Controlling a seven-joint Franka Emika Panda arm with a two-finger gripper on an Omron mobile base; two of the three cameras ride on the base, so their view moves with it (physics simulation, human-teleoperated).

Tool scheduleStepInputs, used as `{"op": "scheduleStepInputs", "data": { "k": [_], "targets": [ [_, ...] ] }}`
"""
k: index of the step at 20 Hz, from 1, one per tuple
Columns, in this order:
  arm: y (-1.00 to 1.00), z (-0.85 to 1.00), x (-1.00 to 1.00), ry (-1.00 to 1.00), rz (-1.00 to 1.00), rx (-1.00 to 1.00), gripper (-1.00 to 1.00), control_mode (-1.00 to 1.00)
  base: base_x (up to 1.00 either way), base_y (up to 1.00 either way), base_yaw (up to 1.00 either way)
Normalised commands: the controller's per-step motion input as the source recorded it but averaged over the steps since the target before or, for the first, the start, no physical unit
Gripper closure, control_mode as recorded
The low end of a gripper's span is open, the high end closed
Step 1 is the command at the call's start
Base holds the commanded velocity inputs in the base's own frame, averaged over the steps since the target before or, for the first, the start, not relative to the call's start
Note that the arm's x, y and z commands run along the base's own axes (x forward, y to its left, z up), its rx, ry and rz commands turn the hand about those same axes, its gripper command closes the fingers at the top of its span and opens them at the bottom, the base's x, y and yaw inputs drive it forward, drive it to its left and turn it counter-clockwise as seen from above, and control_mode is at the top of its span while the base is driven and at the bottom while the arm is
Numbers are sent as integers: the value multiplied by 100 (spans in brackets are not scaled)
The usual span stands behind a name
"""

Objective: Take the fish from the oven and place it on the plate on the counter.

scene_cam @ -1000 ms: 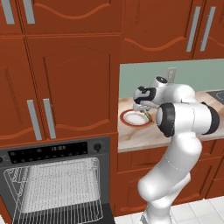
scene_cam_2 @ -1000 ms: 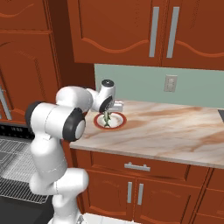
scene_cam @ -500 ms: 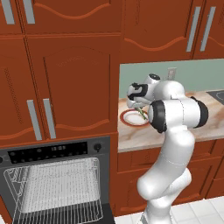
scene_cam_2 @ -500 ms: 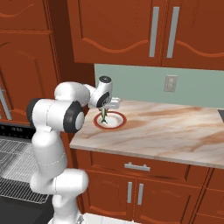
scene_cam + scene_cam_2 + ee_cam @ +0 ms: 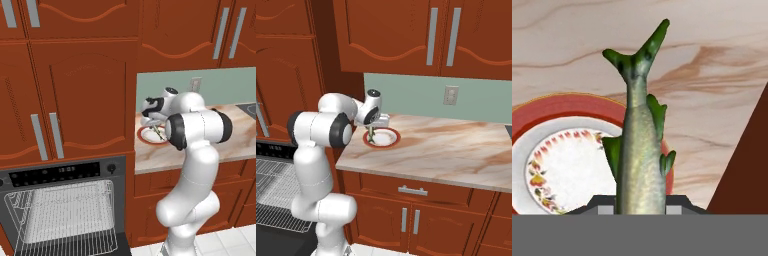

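Observation:
My gripper [image 5: 640, 206] is shut on the fish [image 5: 639, 150], a slender greenish-yellow fish whose tail points away from the hand. The gripper [image 5: 155, 124] holds it just above the plate [image 5: 144, 138], a small white plate with a red-brown rim at the left end of the counter [image 5: 235, 137]. From the right, the fish [image 5: 372, 135] hangs tail-down from the gripper [image 5: 373, 128] over the plate [image 5: 394, 142] on the counter [image 5: 456, 150]. In the hand view the plate [image 5: 557, 107] lies to the left behind the fish. I cannot tell whether the tail touches the plate. The oven [image 5: 60, 172] stands open at lower left.
The oven's wire rack [image 5: 65, 210] juts out at lower left, and its rack [image 5: 271, 187] also edges the right base view. A wall outlet [image 5: 450, 95] sits behind the counter. Tall red-brown cabinets [image 5: 75, 100] border the plate on its left, and upper cabinets [image 5: 421, 35] hang overhead.
The hand has carried the fish a little further left over the plate, and the forearm has swung with it. The grip stays shut on the fish.

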Motion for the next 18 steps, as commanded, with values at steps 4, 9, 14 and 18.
{"op": "scheduleStepInputs", "data": {
  "k": [4, 9, 14, 18],
  "targets": [
    [-20, -16, 0, 0, 6, 0, 100, -100, 0, 0, 0],
    [-41, 0, 0, -2, 1, 0, 100, -100, 0, 0, 0],
    [-38, 0, 1, 0, 0, 0, 100, -100, 0, 0, 0],
    [-1, -6, 0, 0, 0, 0, 100, -100, 0, 0, 0]
  ]
}}
